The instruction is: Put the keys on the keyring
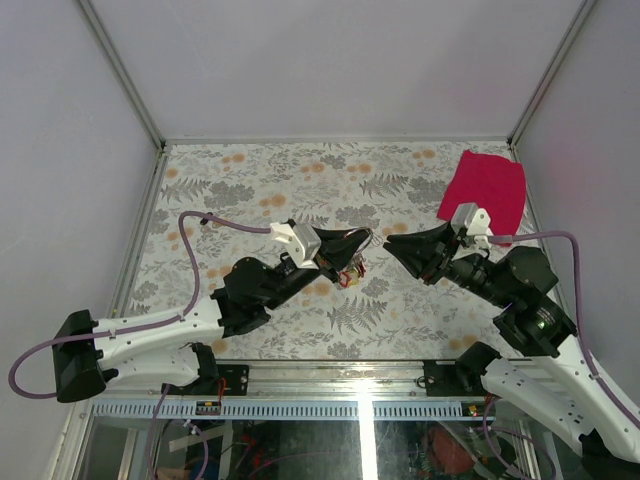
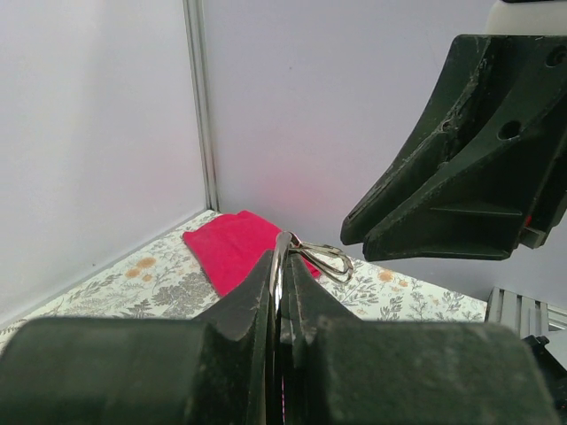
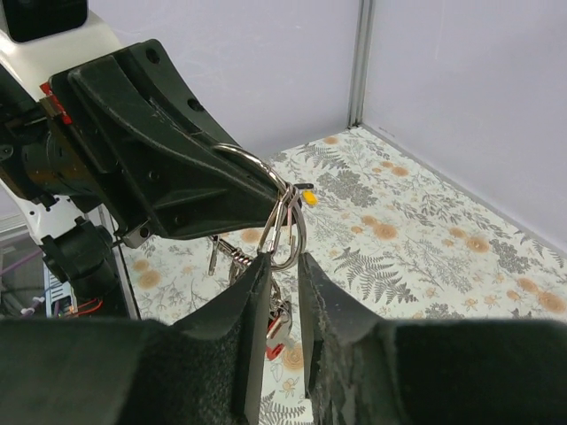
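My left gripper point(image 1: 366, 238) is shut on a large silver keyring point(image 2: 281, 252) and holds it above the table. Smaller wire loops point(image 2: 326, 258) hang from that ring. In the right wrist view the keyring point(image 3: 290, 232) dangles from the left gripper's tip point(image 3: 266, 188), with a yellow key head point(image 3: 308, 198) beside it and a red-headed key point(image 3: 276, 347) among the bunch below. The bunch of keys point(image 1: 349, 277) hangs under the left gripper. My right gripper point(image 3: 283, 263) faces it tip to tip. Its jaws are slightly apart, just short of the loops, and hold nothing.
A red cloth point(image 1: 485, 190) lies at the table's back right corner; it also shows in the left wrist view point(image 2: 232, 251). The floral-patterned table point(image 1: 300, 180) is walled on three sides. The right gripper's black finger point(image 2: 461, 177) fills the upper right of the left wrist view.
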You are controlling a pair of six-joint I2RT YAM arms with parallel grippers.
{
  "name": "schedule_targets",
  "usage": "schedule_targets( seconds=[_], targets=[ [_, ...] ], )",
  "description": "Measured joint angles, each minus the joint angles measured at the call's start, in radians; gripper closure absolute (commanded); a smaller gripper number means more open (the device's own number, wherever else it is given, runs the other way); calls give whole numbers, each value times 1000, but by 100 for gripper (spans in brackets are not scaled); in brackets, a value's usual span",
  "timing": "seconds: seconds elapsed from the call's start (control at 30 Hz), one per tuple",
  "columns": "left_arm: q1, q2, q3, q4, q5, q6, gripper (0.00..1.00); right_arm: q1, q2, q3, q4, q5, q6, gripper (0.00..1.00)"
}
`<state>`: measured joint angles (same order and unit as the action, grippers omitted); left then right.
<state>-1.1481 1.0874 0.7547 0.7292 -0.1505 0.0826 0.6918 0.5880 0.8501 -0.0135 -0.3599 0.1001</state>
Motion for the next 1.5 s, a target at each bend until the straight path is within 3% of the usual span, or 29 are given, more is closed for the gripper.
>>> schedule_targets(
  seconds=[0.17,0.53,0.73,0.97,1.17,1.5],
  targets=[
    [0,0,0,0,0,0,100,0,14,-1,10,-13,6,67],
    [0,0,0,0,0,0,100,0,51,-14,38,-82,33,61],
    [0,0,0,0,0,0,100,0,71,-16,83,-111,74,70],
    [0,0,0,0,0,0,100,0,63,-18,66,-109,60,72],
    [0,0,0,0,0,0,100,0,24,-24,33,-93,19,87],
    [0,-1,0,-1,0,0,100,0,18,-25,-11,-68,-19,84]
  ],
)
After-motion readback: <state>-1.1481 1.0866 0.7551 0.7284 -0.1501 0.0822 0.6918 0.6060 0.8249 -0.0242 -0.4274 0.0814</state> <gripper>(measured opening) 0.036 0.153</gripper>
